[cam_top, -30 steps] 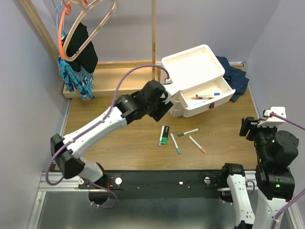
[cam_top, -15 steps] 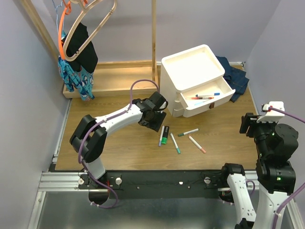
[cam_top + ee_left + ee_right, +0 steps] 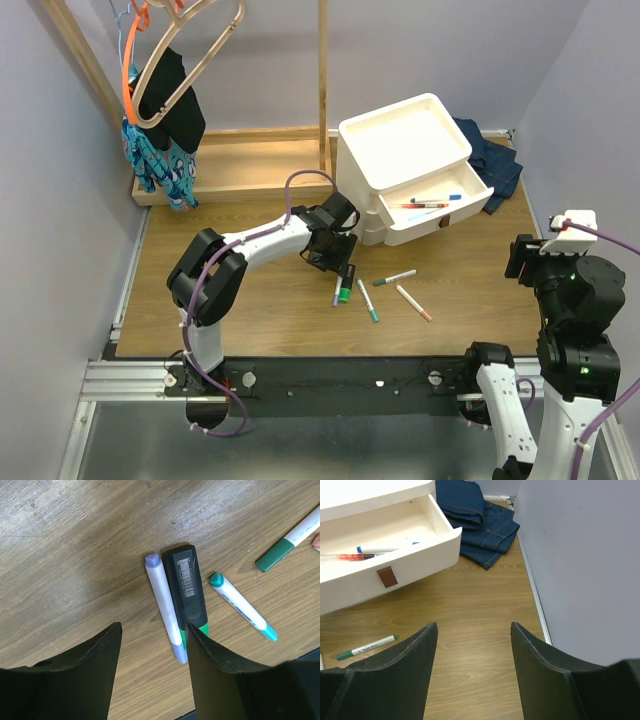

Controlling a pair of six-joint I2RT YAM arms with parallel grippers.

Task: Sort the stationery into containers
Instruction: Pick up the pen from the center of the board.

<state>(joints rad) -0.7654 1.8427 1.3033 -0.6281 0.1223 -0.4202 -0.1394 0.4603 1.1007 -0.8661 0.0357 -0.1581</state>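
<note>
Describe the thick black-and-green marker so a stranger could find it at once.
Start at the white drawer unit at the back of the wooden table; loose pens lie in front of it. Near their left end is the thick black-and-green marker, side by side with a pale tube. It alone is stout and black, with a barcode label.

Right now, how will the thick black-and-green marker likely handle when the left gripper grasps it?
Probably stiff and light: the thick black-and-green marker looks like hard plastic. Its flattish body likely resists rolling. A pale lilac pen lies against it, so closing jaws may catch both.
</note>
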